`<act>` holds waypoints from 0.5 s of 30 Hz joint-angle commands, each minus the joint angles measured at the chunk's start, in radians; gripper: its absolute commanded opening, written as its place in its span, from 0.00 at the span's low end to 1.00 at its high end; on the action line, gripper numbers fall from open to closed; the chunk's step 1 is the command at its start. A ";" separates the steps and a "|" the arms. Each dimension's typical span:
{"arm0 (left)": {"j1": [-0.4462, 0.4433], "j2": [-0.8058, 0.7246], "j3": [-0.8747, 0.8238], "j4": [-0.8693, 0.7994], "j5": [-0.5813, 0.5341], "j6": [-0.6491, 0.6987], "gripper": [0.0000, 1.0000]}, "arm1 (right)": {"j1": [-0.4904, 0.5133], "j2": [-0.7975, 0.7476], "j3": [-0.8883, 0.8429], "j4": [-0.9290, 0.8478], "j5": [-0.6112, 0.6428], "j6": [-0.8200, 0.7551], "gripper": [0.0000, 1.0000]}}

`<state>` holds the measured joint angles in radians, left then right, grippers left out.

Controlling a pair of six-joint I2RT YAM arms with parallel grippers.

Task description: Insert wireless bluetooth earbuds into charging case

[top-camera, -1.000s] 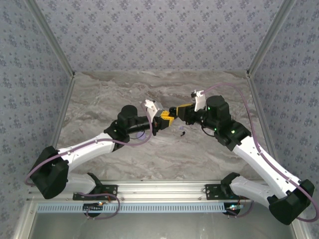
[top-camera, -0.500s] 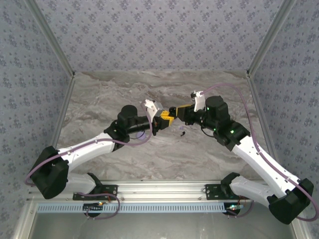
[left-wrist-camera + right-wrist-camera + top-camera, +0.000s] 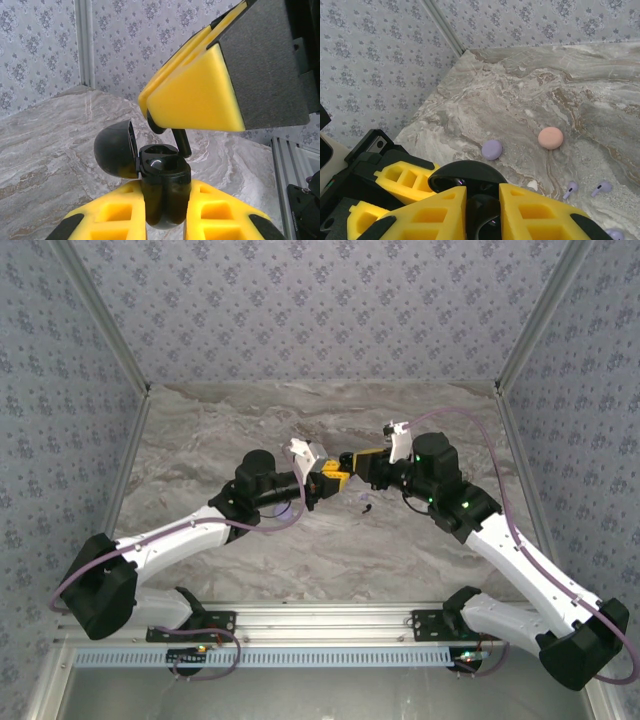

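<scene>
From above, we see the left hand [image 3: 326, 478] and right hand [image 3: 350, 462] meet tip to tip over the grey marbled tabletop [image 3: 220, 440]. The left wrist view shows us the left hand clenched on a black round charging case [image 3: 162, 170], lid tipped open, while the right hand pinches a small black earbud [image 3: 181, 142], its stem reaching to the case's well. In the right wrist view a lilac round case [image 3: 492, 149], a pink round case [image 3: 550, 137] and two lilac earbuds [image 3: 570, 189] lie on the tabletop beyond.
</scene>
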<state>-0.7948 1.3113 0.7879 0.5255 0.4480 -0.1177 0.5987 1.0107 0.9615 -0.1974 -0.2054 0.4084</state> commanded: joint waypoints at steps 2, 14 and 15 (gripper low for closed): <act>-0.008 0.005 0.038 0.046 0.008 -0.005 0.00 | 0.007 -0.015 0.014 0.047 0.024 0.016 0.24; -0.008 0.009 0.033 0.076 0.007 -0.026 0.00 | 0.007 -0.001 0.006 0.064 0.027 0.018 0.25; -0.009 0.009 0.032 0.079 0.008 -0.029 0.00 | 0.007 0.001 0.005 0.062 0.027 0.015 0.25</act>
<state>-0.7952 1.3167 0.7883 0.5385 0.4484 -0.1265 0.5987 1.0107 0.9615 -0.1585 -0.1940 0.4118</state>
